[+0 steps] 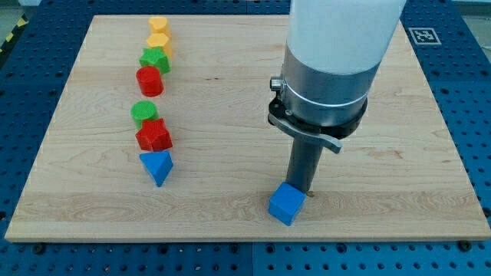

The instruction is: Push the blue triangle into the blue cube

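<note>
The wooden board (368, 199) fills the view, pale and mostly bare on its right half. Over it looms the arm's white and grey column (330, 69), standing straight down, which keeps the rod at its sliding height. The dark rod (304, 165) drops from it, and there is no gripper here to open or close, only a bare end; my tip (302, 192) sits right at the top edge of the blue cube (286, 203), touching or nearly so, I can't tell which. Now left: the blue triangle (157, 166) lies well apart from the cube, at the foot of a column of blocks. Above it a red block (153, 136), a green one (143, 113), a red cylinder (149, 80), another green block (154, 59), two yellow blocks (159, 34) on top. The tip looks to need a trip around behind the triangle.
</note>
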Tool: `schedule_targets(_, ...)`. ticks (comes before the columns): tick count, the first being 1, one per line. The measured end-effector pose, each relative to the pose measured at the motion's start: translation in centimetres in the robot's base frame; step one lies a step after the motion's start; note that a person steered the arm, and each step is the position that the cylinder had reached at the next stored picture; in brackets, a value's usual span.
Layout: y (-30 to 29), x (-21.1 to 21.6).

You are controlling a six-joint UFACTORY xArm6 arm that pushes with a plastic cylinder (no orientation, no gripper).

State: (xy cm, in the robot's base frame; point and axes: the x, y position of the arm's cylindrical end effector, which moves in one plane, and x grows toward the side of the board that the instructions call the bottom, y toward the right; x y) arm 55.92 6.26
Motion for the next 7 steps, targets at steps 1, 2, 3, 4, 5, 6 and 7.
schedule_targets(1, -1.4, -0.1)
schedule_targets(2, -3.4, -0.1)
schedule_targets(3, -7.6, -0.1)
schedule_targets(4, -13.0, -0.1)
schedule_targets(5, -18.1, -0.1)
schedule_targets(6, -22.1, -0.1)
schedule_targets(7, -23.3, -1.3)
